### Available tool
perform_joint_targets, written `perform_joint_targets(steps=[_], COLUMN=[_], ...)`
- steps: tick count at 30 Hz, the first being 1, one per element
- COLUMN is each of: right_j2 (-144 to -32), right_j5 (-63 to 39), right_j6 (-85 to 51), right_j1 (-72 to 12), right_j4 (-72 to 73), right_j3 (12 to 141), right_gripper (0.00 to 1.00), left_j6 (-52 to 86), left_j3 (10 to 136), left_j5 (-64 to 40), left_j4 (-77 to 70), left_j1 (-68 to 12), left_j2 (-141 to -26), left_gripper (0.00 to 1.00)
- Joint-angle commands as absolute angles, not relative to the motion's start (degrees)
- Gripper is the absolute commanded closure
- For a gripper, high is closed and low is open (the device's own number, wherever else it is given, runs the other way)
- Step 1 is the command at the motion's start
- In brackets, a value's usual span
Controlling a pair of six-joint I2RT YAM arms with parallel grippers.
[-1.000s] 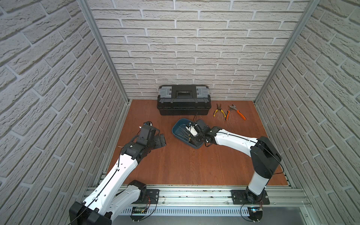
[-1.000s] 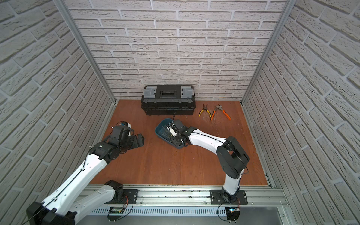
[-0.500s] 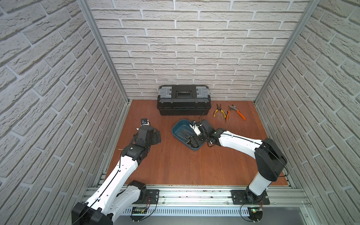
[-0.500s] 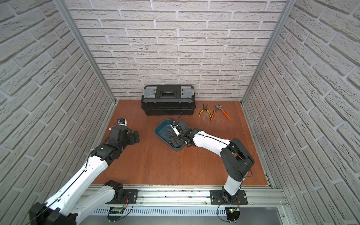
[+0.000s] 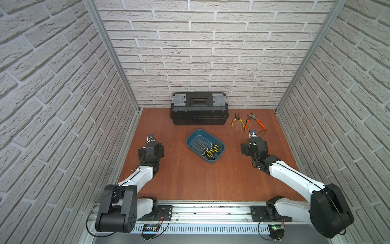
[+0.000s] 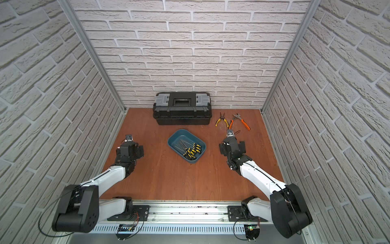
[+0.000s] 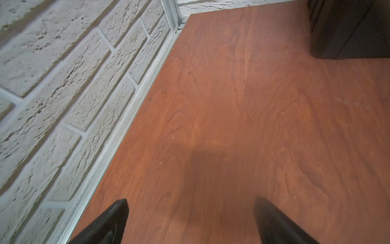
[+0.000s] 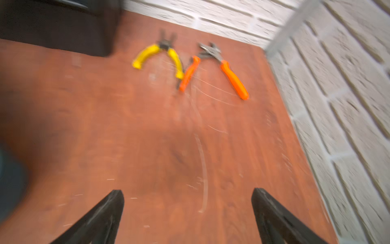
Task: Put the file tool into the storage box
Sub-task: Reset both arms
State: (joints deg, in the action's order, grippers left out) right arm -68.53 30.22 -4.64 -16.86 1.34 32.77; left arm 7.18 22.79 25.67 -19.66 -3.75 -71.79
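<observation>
The storage box is a shallow teal tub in the middle of the wooden floor, shown in both top views. Several file tools with yellow-and-black handles and thin grey shafts lie inside it. My right gripper hovers to the right of the box, open, with only bare floor between its fingers. To the left of the box, my left gripper is open and holds nothing.
A black toolbox with grey latches stands against the back wall. Yellow-handled pliers and orange-handled pliers lie at the back right, just beyond my right gripper. Brick walls close in three sides.
My right gripper has opened, left the storage box and swung away to the right. My left arm has drawn back and turned to point at the back wall.
</observation>
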Motion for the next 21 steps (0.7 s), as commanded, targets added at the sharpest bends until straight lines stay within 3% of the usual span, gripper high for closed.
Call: perform_joint_targets(steps=[1, 8, 12, 14, 18, 21], right_j2=[-69.3, -79.3, -85.3, -84.4, -88.7, -86.8], right_j5=[30.6, 26.0, 20.1, 16.7, 9.0, 9.1], right_j6=[-2.8, 2.3, 2.8, 1.5, 2.7, 2.0], right_j1=[-12.4, -8.3, -6.1, -4.4, -2.6, -2.3], right_j4=[17.4, 36.8, 44.7, 41.5, 56.5, 49.2], right_j3=[28.0, 25.1, 24.8, 25.3, 19.8, 21.8], right_gripper=[0.01, 0.01, 0.01, 0.01, 0.01, 0.01], left_j6=[2.0, -0.7, 1.8, 2.5, 2.0, 1.9], left_j3=[21.7, 20.9, 21.3, 21.9, 22.4, 22.2], left_j5=[26.0, 16.4, 11.2, 8.6, 7.5, 7.6], left_j4=[-38.1, -51.2, -53.9, -50.4, -49.7, -50.5], left_j1=[-3.2, -1.2, 2.5, 3.4, 3.4, 3.4], left_j2=[-76.6, -85.6, -89.8, -88.6, -88.6, -88.9], left_gripper=[0.02, 0.02, 0.02, 0.02, 0.02, 0.02])
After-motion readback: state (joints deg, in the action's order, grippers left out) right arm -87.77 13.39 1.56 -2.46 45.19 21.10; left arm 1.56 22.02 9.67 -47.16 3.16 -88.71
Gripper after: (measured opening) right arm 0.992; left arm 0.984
